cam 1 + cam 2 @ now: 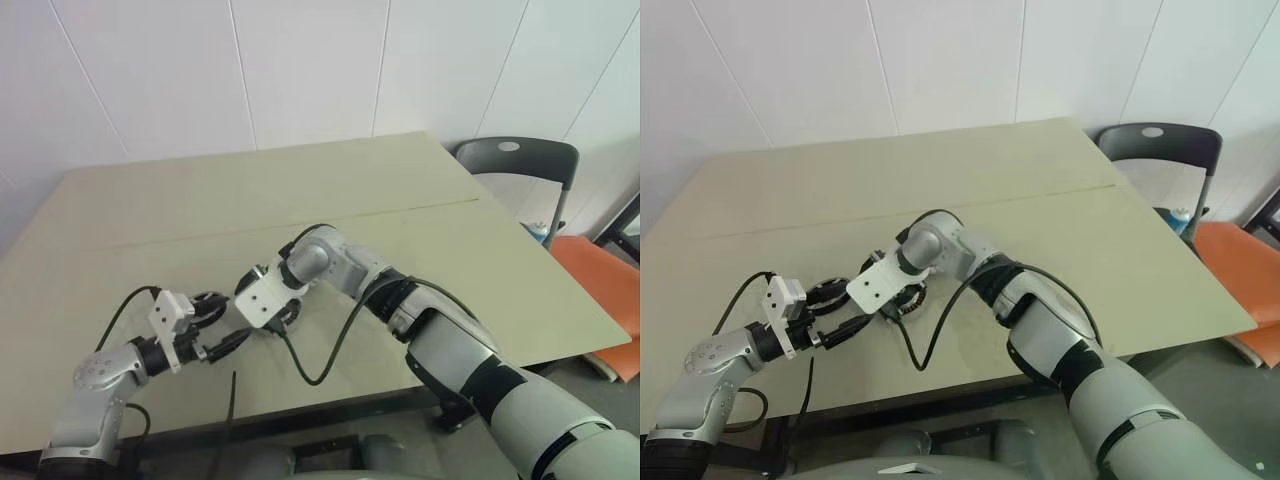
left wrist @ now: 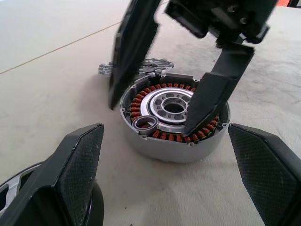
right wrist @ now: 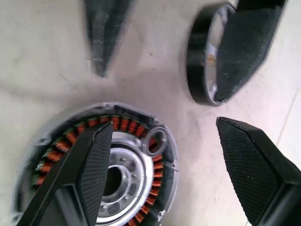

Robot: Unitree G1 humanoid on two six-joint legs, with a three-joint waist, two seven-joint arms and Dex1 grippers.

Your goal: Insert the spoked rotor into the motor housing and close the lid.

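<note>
The round grey-walled motor housing, with its ring of copper-red windings and pale metal centre, sits on the beige bench near the front edge, toward the front-left corner. A small silver ring lies tilted on the windings inside it, at the rim.

The right gripper hangs over the housing with its two black fingers spread apart and nothing between them — one fingertip points down onto the windings, the other stands outside the housing wall. Whether the tip touches the copper cannot be told.

The flat grey lid with the notched, gear-like edge lies on the bench just behind the housing, partly hidden by the right gripper's finger.

The left gripper is just beside the housing on the side toward the left edge of the bench, jaws wide open and empty. The black-ringed spoked rotor lies on the bench right by one of its fingers — apart from the housing, not inside it.
</note>
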